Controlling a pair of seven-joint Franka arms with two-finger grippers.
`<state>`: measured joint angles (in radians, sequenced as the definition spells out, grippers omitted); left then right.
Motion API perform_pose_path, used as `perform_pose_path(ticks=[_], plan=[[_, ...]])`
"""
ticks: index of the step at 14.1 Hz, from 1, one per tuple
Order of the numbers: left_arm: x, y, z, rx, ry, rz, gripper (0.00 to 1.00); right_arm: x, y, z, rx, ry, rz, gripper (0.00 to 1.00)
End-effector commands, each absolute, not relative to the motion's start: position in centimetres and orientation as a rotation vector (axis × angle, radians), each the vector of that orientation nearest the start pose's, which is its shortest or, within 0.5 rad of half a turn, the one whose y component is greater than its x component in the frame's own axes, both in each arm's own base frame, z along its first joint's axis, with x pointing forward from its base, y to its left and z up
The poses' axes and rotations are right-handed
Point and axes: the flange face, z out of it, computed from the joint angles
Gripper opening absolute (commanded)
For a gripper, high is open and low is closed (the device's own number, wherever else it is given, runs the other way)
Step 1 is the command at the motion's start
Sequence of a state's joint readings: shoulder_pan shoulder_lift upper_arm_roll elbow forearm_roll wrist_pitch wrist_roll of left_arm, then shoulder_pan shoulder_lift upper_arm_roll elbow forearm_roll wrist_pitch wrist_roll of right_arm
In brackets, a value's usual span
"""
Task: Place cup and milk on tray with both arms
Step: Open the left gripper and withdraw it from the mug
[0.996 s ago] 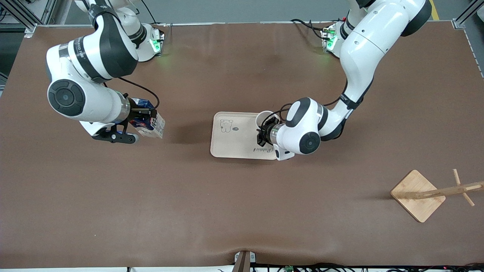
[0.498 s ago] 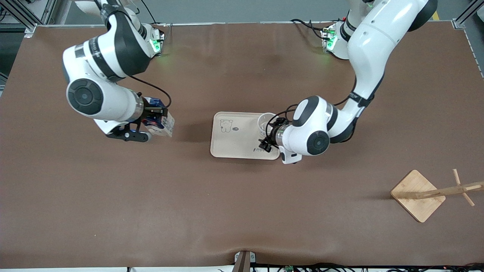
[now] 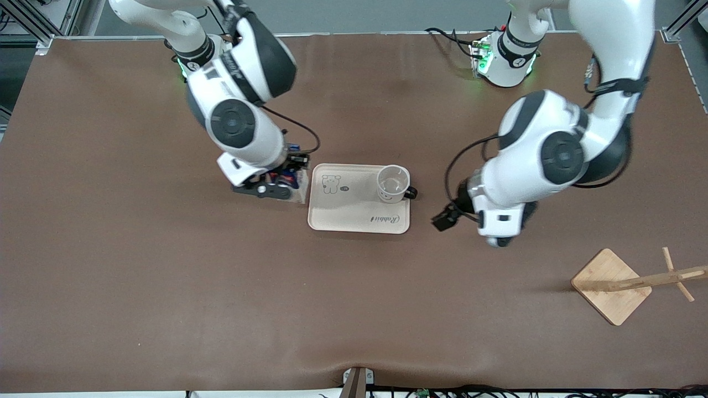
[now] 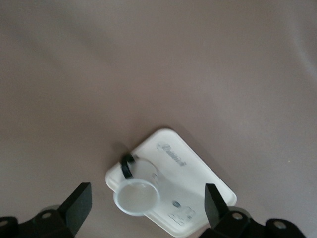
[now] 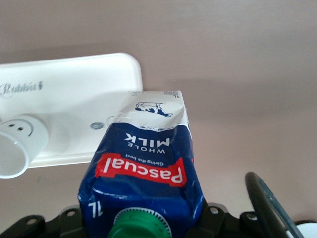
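The white cup (image 3: 394,182) with a black handle stands upright on the cream tray (image 3: 354,213), at the tray's end toward the left arm. My left gripper (image 3: 445,216) is open and empty, up over the table beside that end of the tray. In the left wrist view its gripper (image 4: 146,203) looks down on the cup (image 4: 136,197) and tray (image 4: 193,173). My right gripper (image 3: 282,179) is shut on the blue milk carton (image 3: 289,178), held at the tray's edge toward the right arm. The right wrist view shows the milk (image 5: 143,168), the tray (image 5: 74,94) and the cup (image 5: 17,144).
A square wooden stand base (image 3: 611,284) with a slanted peg pole sits toward the left arm's end of the table, nearer to the front camera than the tray. The brown table (image 3: 221,304) lies bare around the tray.
My left gripper has let go of the cup and risen away toward the left arm's end. My right arm has carried the milk from the right arm's end up to the tray's edge.
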<state>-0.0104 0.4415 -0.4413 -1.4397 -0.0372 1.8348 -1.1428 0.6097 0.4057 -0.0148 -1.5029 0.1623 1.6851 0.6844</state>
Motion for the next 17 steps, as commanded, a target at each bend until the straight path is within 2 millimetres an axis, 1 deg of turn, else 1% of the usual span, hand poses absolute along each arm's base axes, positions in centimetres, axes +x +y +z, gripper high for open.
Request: perform_pose_path(ticks=[1, 2, 3, 5, 6, 7, 8, 10, 11, 12, 13, 14, 15, 16, 17], plan=[[63.3, -19.6, 49.3, -3.122, -0.87, 0.121, 1.0, 54.3, 41.5, 39.8, -3.117, 0.153, 0.438, 0.18], [63.3, -17.6, 50.9, -3.129, -0.778, 0.068, 1.0, 53.9, 42.7, 38.4, -3.129, 0.126, 0.455, 0.18], [63.2, -15.5, 52.0, -3.135, -0.72, 0.053, 1.0, 53.7, 43.6, 37.1, -3.13, 0.116, 0.451, 0.18], [62.6, -12.7, 53.9, -3.138, -0.612, 0.05, 1.0, 53.3, 45.8, 34.9, -3.119, 0.09, 0.39, 0.18], [62.1, -11.5, 54.9, -3.135, -0.569, 0.058, 1.0, 53.2, 46.0, 33.9, -3.125, 0.085, 0.403, 0.18], [61.7, -10.0, 56.0, -3.139, -0.512, 0.046, 1.0, 53.1, 46.0, 33.6, -3.126, 0.074, 0.412, 0.18], [61.3, -9.2, 57.2, -3.142, -0.464, 0.02, 1.0, 53.0, 46.1, 33.5, -3.128, 0.072, 0.416, 0.18], [59.9, -7.7, 59.4, -3.128, -0.423, 0.017, 1.0, 52.8, 46.2, 33.2, -3.131, 0.066, 0.424, 0.19], [59.1, -7.4, 60.5, -3.129, -0.343, 0.007, 1.0, 52.8, 46.2, 32.8, -3.134, 0.067, 0.429, 0.23], [58.5, -5.9, 61.8, -3.121, -0.264, -0.022, 1.0, 52.8, 46.2, 32.4, -3.137, 0.068, 0.437, 0.26], [57.7, -6.4, 62.3, -3.114, -0.18, -0.026, 1.0, 52.5, 46.4, 31.9, -3.142, 0.061, 0.451, 0.26], [56.8, -6.0, 62.7, -3.102, -0.155, -0.006, 1.0, 52.3, 46.6, 31.6, -3.146, 0.057, 0.457, 0.26], [56.1, -6.4, 63.0, -3.095, -0.146, 0.005, 1.0, 52.0, 46.9, 31.1, -3.15, 0.051, 0.464, 0.29], [55.1, -6.5, 63.5, -3.088, -0.145, 0.007, 1.0, 52.0, 46.9, 30.7, -3.152, 0.054, 0.47, 0.38], [54.1, -6.0, 64.1, -3.082, -0.157, 0.0, 1.0, 52.0, 46.9, 30.6, -3.153, 0.054, 0.472, 0.46]])
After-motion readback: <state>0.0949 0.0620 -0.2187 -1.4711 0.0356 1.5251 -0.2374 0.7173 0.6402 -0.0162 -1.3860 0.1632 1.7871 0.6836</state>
